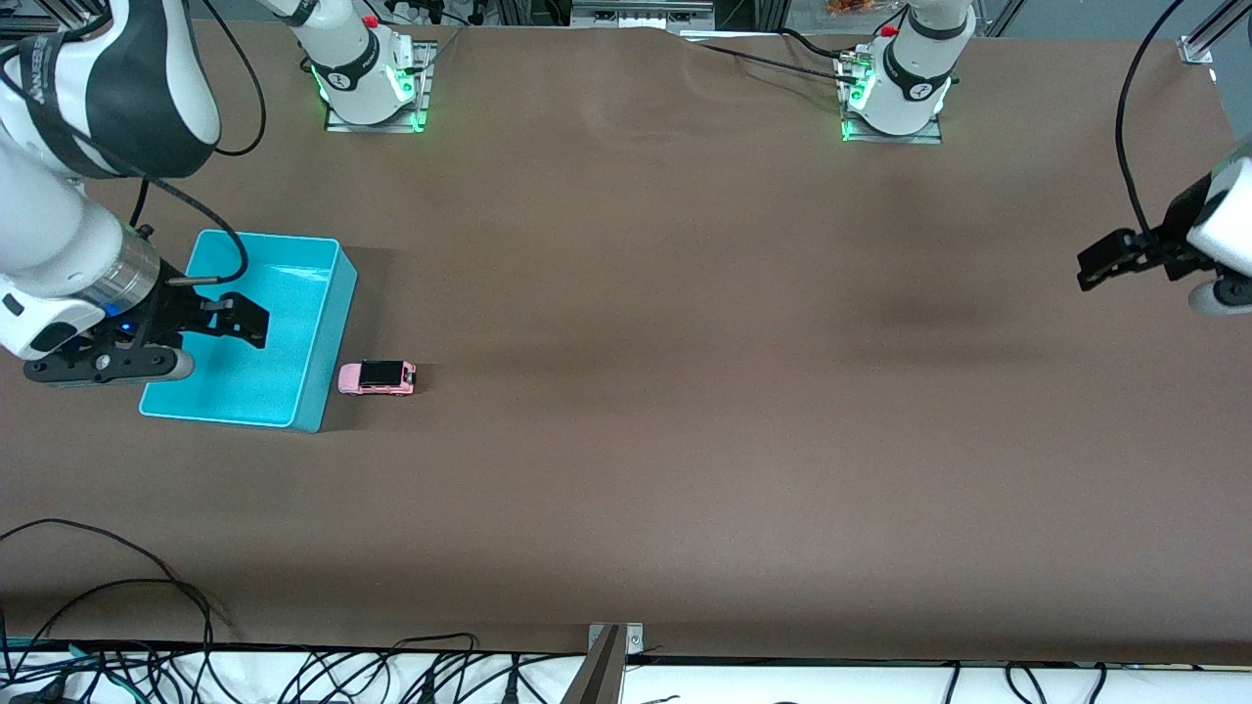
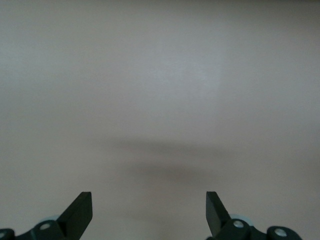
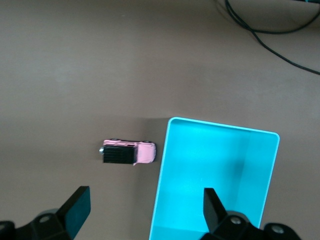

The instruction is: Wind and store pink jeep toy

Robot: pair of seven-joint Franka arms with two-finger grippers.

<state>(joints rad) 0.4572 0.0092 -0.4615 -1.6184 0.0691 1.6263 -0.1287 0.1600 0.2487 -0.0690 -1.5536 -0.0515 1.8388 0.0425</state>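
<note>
The pink jeep toy (image 1: 378,377) (image 3: 129,153), pink with a black roof, stands on its wheels on the brown table. It is close beside the cyan bin (image 1: 323,362) (image 3: 220,165), on the side toward the left arm's end. The bin holds nothing. My right gripper (image 1: 240,323) (image 3: 145,197) hangs open over the bin, its fingers straddling the bin wall that faces the jeep. My left gripper (image 1: 1100,266) (image 2: 148,200) waits open over bare table at the left arm's end, with nothing between its fingers.
Black cables (image 1: 147,587) lie along the table edge nearest the front camera, at the right arm's end. A metal bracket (image 1: 611,645) sits at the middle of that edge. The two arm bases (image 1: 372,78) (image 1: 895,93) stand at the farthest edge.
</note>
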